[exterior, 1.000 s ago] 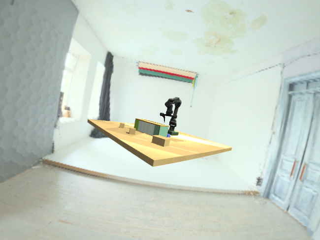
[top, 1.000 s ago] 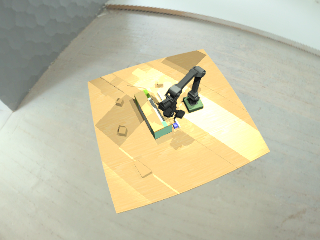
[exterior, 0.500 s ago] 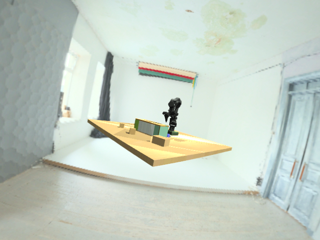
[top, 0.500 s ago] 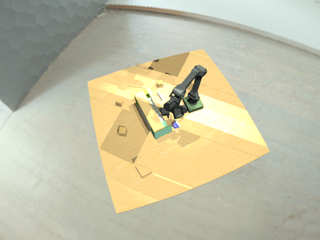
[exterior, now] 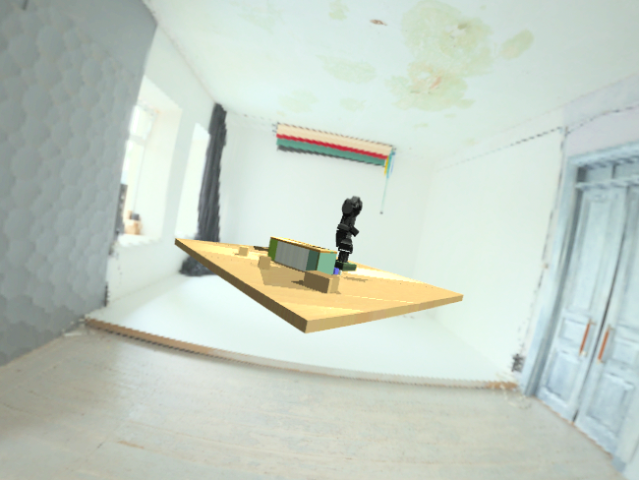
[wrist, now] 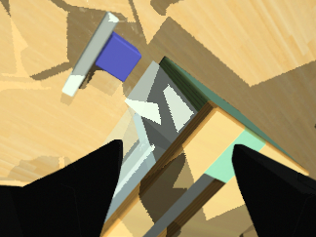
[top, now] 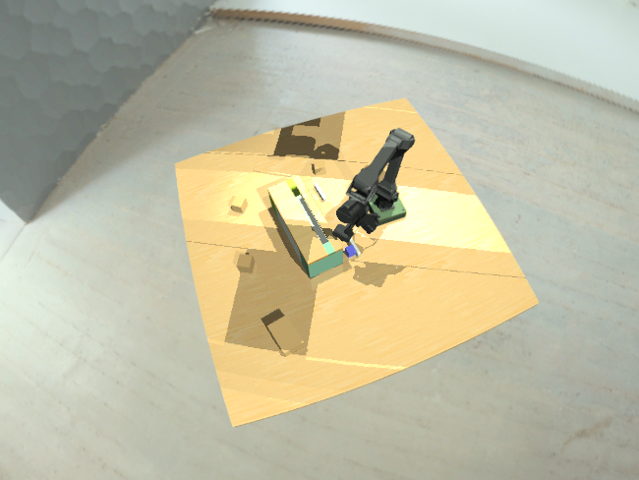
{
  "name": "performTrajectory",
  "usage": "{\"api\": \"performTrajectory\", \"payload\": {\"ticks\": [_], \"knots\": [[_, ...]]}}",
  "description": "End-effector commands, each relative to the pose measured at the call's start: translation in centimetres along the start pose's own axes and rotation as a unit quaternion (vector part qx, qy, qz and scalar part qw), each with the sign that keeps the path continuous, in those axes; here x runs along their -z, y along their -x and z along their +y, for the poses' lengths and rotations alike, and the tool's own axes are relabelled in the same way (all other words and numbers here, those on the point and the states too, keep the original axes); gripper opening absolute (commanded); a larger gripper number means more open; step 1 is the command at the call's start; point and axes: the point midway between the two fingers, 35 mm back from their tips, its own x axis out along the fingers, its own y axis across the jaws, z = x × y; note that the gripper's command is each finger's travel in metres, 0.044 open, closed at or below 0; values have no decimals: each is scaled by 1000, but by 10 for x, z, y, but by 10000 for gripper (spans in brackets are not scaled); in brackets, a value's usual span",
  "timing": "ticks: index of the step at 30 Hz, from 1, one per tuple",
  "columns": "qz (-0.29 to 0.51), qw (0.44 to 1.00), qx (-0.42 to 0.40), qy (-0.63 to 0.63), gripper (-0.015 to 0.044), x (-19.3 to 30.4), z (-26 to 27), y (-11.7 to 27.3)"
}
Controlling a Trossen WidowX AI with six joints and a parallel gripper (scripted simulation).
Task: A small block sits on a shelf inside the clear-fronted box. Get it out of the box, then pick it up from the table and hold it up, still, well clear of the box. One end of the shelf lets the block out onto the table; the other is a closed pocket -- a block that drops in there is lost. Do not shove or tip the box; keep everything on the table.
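Note:
The small blue-violet block lies on the table outside the box, just off the mint-green end. It is against or very near a low pale bar. The box stands upright, with a long slot in its wooden top, a mint-green end and a lime-green far end. My gripper is open with nothing between its fingers. It is above the table beside the box's mint-green end; in the wrist view the block is beyond the fingertips, up and left.
A second pale bar lies along the box's arm side. Two small wooden blocks and a larger wooden block stand on the box's other side. The arm's green base is right of the box in the top view.

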Motion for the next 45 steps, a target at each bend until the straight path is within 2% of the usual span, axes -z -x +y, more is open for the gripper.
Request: {"api": "performTrajectory", "payload": {"ticks": [1,24,26,33,45], "knots": [[55,894,13,445,285,-8,7,8],[57,883,12,466,285,-9,7,8],[57,883,12,466,285,-9,9,-1],[57,883,12,466,285,-18,36,-79],[57,883,12,466,285,-19,38,-88]]}}
